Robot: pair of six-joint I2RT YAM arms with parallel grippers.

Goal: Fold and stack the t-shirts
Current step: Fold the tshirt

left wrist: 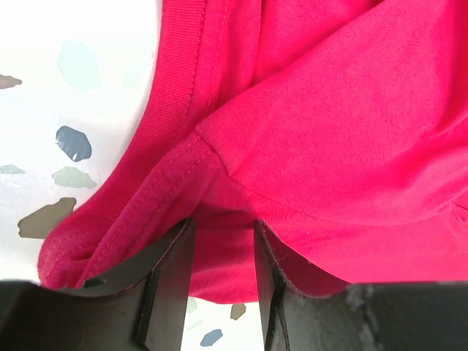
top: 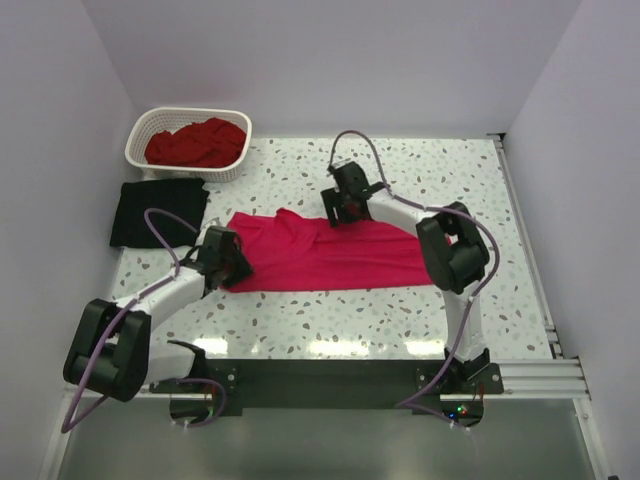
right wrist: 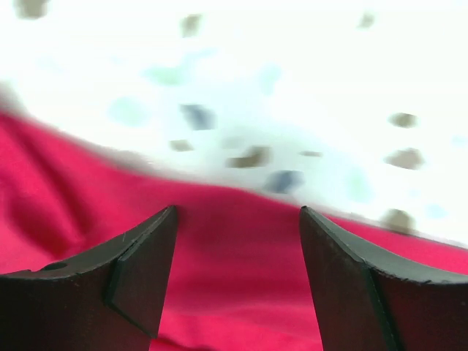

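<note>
The pinkish-red t-shirt [top: 330,255] lies spread and creased across the middle of the table. My left gripper [top: 236,266] is at its left lower edge. In the left wrist view the gripper [left wrist: 223,223] is open a little, with the shirt's hemmed edge [left wrist: 329,146] lying between the fingertips. My right gripper [top: 336,214] is over the shirt's far edge. In the right wrist view it [right wrist: 238,210] is wide open above the red cloth [right wrist: 234,292], holding nothing. The black t-shirt [top: 160,212] lies folded at the left. The darker red t-shirt [top: 196,143] is bunched in the basket.
The white lattice basket [top: 138,140] stands at the far left corner, just behind the black shirt. Speckled table [top: 450,180] shows to the right and behind the shirt. White walls close in the left, back and right sides.
</note>
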